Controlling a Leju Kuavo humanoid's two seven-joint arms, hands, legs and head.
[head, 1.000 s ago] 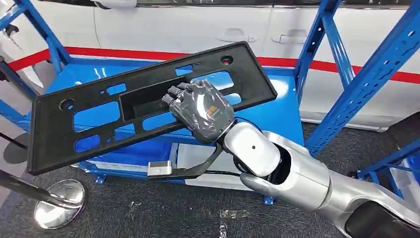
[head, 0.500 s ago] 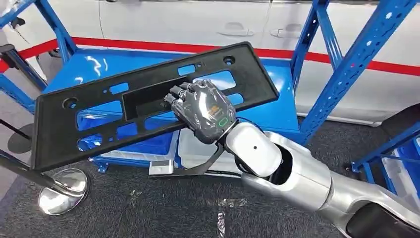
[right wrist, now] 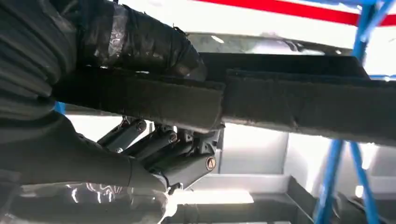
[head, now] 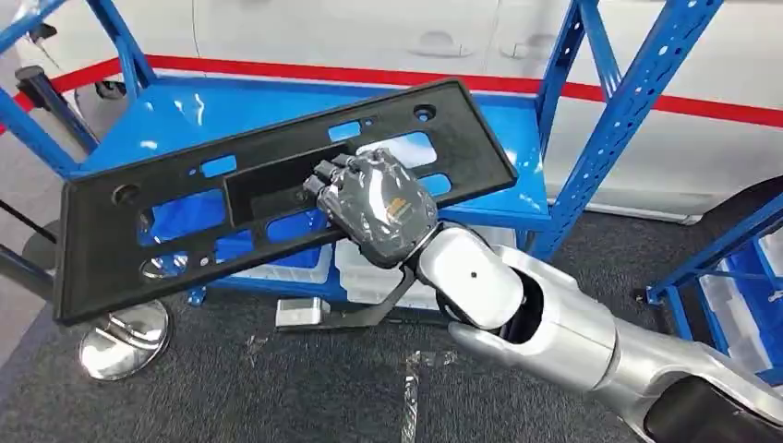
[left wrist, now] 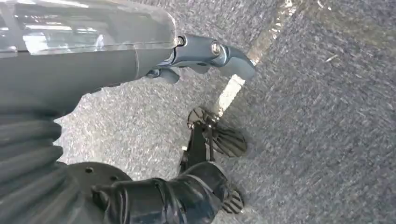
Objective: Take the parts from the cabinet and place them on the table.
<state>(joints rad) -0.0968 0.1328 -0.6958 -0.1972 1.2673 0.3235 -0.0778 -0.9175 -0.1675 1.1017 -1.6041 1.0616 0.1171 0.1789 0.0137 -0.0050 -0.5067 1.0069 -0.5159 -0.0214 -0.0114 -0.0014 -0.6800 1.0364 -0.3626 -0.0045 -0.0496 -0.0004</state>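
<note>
- The right arm (head: 554,323) comes in from the lower right of the head view, bent at the wrist, and reaches up to mid-frame.
- The right hand (head: 374,214) grasps a long black panel (head: 185,249) along its lower edge, with the back of the hand facing the camera and its fingers (head: 325,175) hooked into the panel's central recess.
- The panel runs tilted across the frame, its left end low at the left side and its right end high near upper centre, held clear in the air in front of a blue shelf (head: 185,115).
- White bins (head: 365,277) sit under the shelf; a chrome stand base (head: 120,337) rests on the dark carpet (head: 295,397) at lower left.
- The right wrist view shows the clamp from below: the thumb (right wrist: 140,39) lies on one face of the panel's edge (right wrist: 289,109), and the fingers (right wrist: 163,144) curl against the other.
- The left wrist view looks down at the grey carpet (left wrist: 327,116); the left hand (left wrist: 154,46) hangs over it, with one finger (left wrist: 210,51) stretched out and nothing in it.
</note>
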